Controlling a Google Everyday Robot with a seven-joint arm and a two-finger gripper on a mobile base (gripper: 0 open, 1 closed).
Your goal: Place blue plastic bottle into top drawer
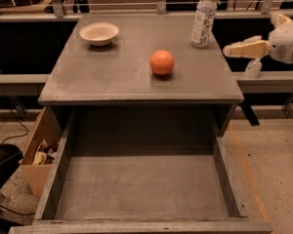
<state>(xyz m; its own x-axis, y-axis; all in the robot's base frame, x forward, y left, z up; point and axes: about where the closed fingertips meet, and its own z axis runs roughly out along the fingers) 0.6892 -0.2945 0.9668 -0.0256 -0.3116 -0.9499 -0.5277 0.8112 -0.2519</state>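
Observation:
The blue plastic bottle (203, 17), clear and ribbed with a white cap and pale label, stands upright at the far right corner of the grey table (112, 77). The top drawer (141, 184) is pulled wide open below the table's front edge and holds nothing. My gripper (237, 48) reaches in from the right edge of the view. It hovers beside the table's right side, a little right of and below the bottle, apart from it.
An orange ball (162, 62) sits mid-table in front of the bottle. A white bowl (99, 33) is at the far left. A tiny pump-top bottle (254, 68) stands on the ledge under my gripper. A tan box of clutter (39, 152) sits on the floor to the left.

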